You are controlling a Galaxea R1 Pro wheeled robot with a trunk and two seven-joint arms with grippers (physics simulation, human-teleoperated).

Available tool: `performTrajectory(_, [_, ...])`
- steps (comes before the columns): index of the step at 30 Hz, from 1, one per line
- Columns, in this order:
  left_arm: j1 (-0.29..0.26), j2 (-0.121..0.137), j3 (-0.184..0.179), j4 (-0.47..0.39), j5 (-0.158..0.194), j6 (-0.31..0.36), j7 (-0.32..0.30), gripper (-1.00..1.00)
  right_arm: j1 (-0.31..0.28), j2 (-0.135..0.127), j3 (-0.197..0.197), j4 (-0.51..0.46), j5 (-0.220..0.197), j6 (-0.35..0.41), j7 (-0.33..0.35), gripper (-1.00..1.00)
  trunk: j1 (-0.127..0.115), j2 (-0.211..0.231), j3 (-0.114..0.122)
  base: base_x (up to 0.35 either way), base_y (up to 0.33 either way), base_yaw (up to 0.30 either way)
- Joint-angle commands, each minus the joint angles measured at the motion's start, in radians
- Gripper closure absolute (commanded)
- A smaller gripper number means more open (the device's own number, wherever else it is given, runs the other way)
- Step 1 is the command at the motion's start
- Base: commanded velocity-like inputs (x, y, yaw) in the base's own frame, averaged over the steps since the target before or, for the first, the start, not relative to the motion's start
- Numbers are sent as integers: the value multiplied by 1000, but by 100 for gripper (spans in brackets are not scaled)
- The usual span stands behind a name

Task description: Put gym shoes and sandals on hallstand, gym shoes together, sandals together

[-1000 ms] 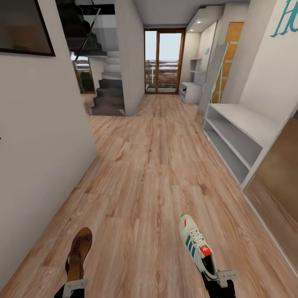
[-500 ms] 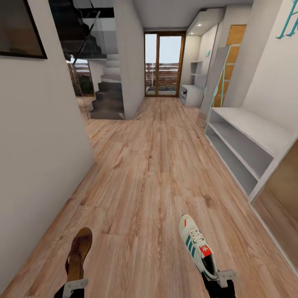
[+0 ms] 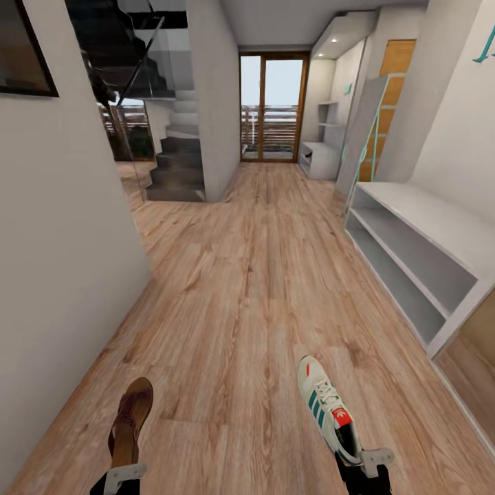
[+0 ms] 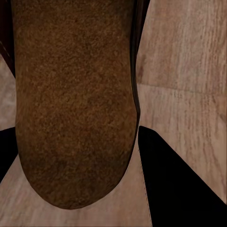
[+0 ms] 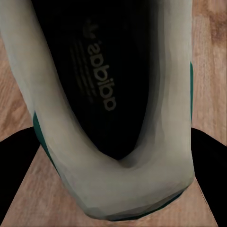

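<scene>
- corridor floor (image 3: 254, 275) of light brown wood planks runs ahead toward a glass door (image 3: 273, 106) at the far end.
- left claw (image 3: 122, 476) sits at the lower edge of the head view, pinching the heel end of a dark brown sandal (image 3: 130, 421); the sandal points forward, lifted above the planks.
- left wrist view looks onto the sandal's grainy lighter-brown footbed (image 4: 73, 99), with dark claw fingers (image 4: 182, 184) on either side and wood floor beyond.
- right claw (image 3: 364, 462) sits at the lower right of the head view, pinching the heel of a gym shoe (image 3: 324, 405): white, with teal stripes, white laces and a red-orange tongue tag; its toe points forward and slightly to the left.
- right wrist view looks into the gym shoe's dark opening (image 5: 101, 80), with a printed logo on the insole, a pale collar rim around it and a teal edge at the side.
- hallstand (image 3: 419, 254), a pale grey unit with two open shelves, stands along the right wall ahead of the robot, well apart from both shoes; its shelves hold nothing that i can see.
- second low white surface (image 3: 320, 157) stands further down the corridor on the right, near the glass door.
- staircase (image 3: 175, 165) with dark steps rises on the left beyond a white wall (image 3: 62, 240).
- dark framed picture (image 3: 24, 48) hangs on that left wall.
</scene>
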Motion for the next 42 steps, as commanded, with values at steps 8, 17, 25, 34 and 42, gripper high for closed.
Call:
performTrajectory(8, [-1, 0, 9, 1, -13, -3, 0, 100, -1, 0, -10, 1, 6, -3, 4, 100, 0, 0, -1, 339, 0, 0])
performTrajectory(17, [-1, 0, 9, 1, -13, -3, 0, 100, -1, 0, -9, 1, 6, -3, 4, 100, 0, 0, -1, 339, 0, 0])
performTrajectory(25, [-1, 0, 9, 2, -13, -3, 0, 100, -1, 0, -9, 1, 6, -3, 4, 100, 0, 0, -1, 339, 0, 0])
performTrajectory(34, [-1, 0, 9, 2, -13, -3, 1, 100, -1, 0, -9, 1, 6, -3, 4, 100, 0, 0, -1, 339, 0, 0])
performTrajectory(42, [-1, 0, 9, 1, -13, -3, 0, 100, -1, 0, -10, 1, 6, -3, 4, 100, 0, 0, -1, 339, 0, 0])
